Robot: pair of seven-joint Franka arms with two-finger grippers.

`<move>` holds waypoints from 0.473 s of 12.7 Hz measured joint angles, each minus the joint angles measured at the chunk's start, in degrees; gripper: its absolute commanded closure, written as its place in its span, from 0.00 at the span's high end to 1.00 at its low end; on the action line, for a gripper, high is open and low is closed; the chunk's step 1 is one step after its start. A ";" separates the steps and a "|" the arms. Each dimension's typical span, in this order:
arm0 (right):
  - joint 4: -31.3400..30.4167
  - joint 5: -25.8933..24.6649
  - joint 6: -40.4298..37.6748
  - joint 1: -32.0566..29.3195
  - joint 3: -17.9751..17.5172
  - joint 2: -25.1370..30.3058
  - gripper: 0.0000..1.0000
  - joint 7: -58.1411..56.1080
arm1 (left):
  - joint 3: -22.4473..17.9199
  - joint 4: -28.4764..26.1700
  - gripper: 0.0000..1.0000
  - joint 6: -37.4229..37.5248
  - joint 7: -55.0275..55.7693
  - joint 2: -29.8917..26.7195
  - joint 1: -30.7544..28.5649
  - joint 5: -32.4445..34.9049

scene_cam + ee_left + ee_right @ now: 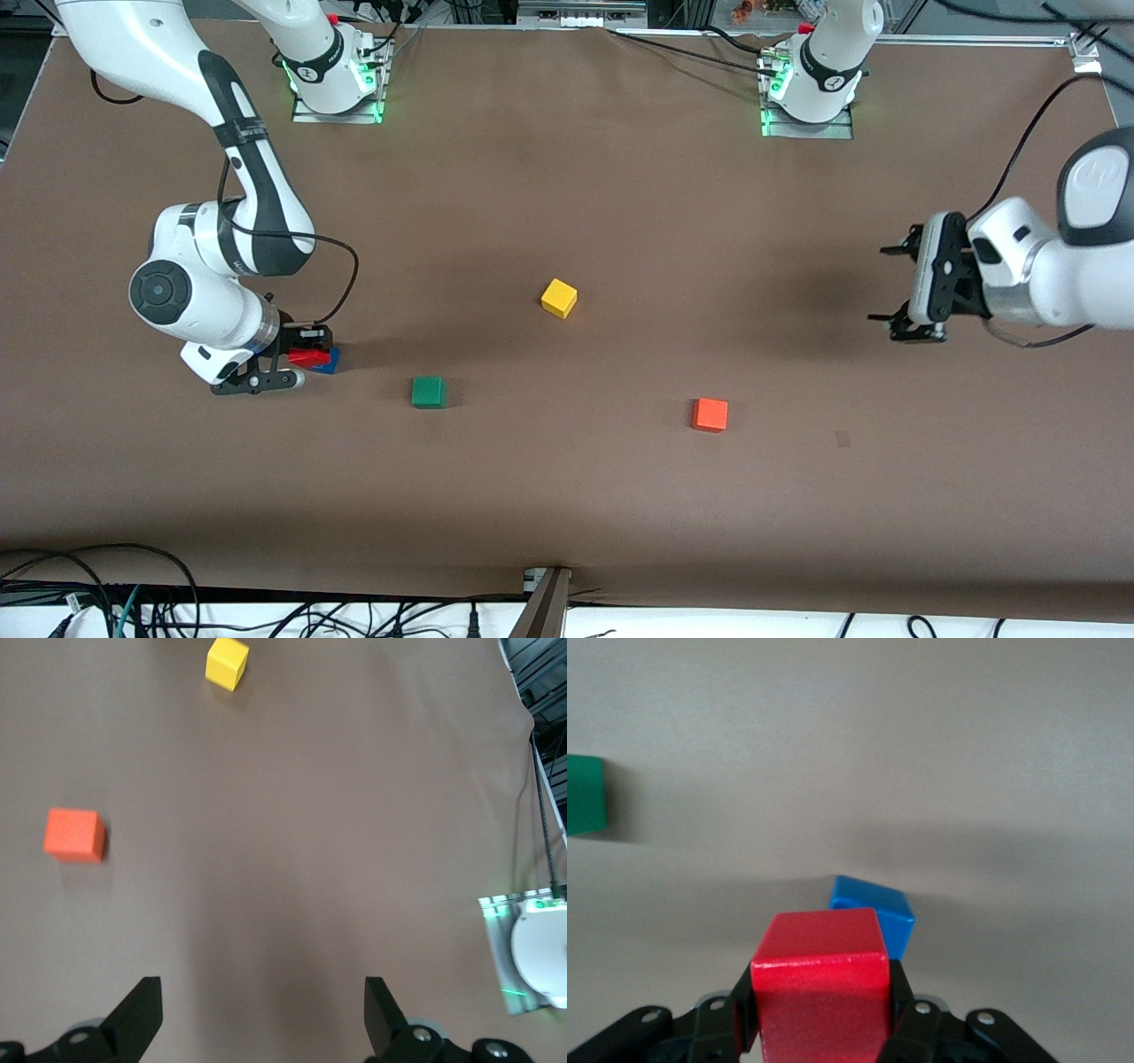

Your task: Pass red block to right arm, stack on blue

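The red block is clamped between the fingers of the right gripper just above the blue cube, while the left gripper, its fingers spread apart and empty, moves over the table's left-arm end.

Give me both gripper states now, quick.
Left gripper: open, empty, moving above the table.
Right gripper: shut on the red block, over the blue cube.
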State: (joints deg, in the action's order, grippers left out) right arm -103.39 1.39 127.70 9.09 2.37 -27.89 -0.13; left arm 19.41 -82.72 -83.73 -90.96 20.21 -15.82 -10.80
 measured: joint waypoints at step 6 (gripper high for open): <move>0.00 -0.19 1.25 -1.13 0.24 -1.47 0.20 -0.46 | 0.67 -0.03 1.00 1.73 14.01 -6.64 1.11 7.02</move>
State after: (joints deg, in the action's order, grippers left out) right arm -103.39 1.20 128.96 7.96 2.60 -29.36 -0.59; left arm 20.08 -82.75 -82.00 -76.95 13.57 -14.72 -3.78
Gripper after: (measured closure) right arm 0.432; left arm 0.000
